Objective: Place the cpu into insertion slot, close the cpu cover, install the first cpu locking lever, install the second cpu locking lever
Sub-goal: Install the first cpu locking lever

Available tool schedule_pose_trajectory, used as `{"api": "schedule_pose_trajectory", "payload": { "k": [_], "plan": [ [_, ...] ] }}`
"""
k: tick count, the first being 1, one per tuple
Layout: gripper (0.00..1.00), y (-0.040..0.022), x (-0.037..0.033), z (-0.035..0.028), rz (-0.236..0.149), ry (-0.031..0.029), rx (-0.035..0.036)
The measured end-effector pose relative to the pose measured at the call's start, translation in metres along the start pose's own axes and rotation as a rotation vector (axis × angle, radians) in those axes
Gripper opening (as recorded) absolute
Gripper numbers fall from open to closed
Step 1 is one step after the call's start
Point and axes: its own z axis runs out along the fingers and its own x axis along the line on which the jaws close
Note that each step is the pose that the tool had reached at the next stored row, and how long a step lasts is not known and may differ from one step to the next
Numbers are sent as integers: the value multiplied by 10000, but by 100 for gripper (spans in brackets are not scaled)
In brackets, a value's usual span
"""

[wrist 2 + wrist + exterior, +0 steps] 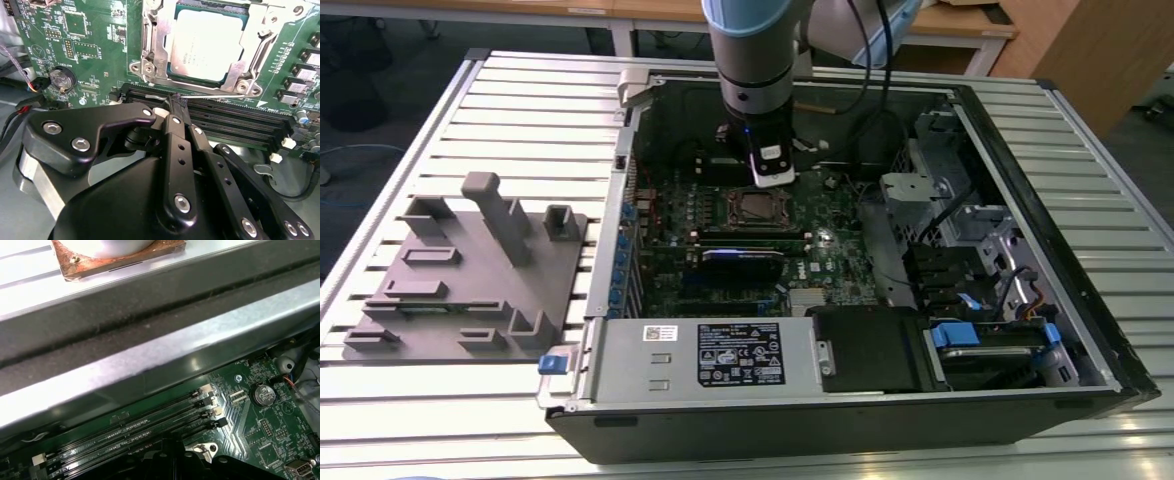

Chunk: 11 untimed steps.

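In the second wrist view the cpu (207, 45) lies flat in the insertion slot (758, 207), grey metal top up. The cpu cover (150, 55) is folded down around it as a silver frame. A thin wire locking lever (215, 96) runs along the socket's edge, just above the memory slots. My gripper (176, 102) is shut, and its black fingertips rest right at this wire. Whether they pinch it or only touch it, I cannot tell. In the exterior view the gripper (774, 180) hangs down at a tilt just behind the socket.
Long black memory slots (235, 122) lie under the fingers, with a coin battery (61, 78) off to one side. A black expansion card (744, 257), the power supply (720, 355) and drive bays (987, 340) crowd the case. A grey fixture block (467, 270) stands at the exterior view's left.
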Motion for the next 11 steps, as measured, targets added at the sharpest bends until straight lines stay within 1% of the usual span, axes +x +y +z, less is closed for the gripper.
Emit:
{"api": "schedule_pose_trajectory", "payload": {
  "k": [2, 5, 11],
  "plan": [
    [11, 2, 2, 3, -5, -12, 0],
    [11, 4, 4, 7, -19, -58, 15],
    [11, 1, 5, 18, -42, -139, -4]
  ]
}}
